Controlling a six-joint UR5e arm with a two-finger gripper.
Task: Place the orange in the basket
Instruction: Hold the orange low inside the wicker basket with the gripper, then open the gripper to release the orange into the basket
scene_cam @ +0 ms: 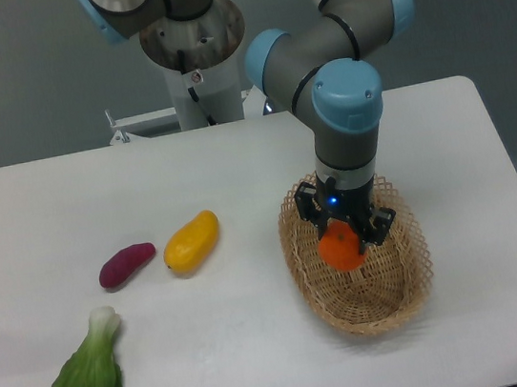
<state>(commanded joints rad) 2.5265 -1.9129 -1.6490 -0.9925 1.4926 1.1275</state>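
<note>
The orange (342, 249) is a small round bright orange fruit held between my gripper's fingers. My gripper (344, 237) points straight down and is shut on the orange, holding it over the middle of the basket. The basket (401, 279) is an oval tan wicker basket with a lacy rim, at the right of the white table. Whether the orange touches the basket floor cannot be told.
A yellow-orange mango-like fruit (192, 241) and a purple sweet potato (126, 266) lie left of the basket. A green bok choy (91, 383) lies at the front left. The robot base (191, 44) stands behind the table's far edge.
</note>
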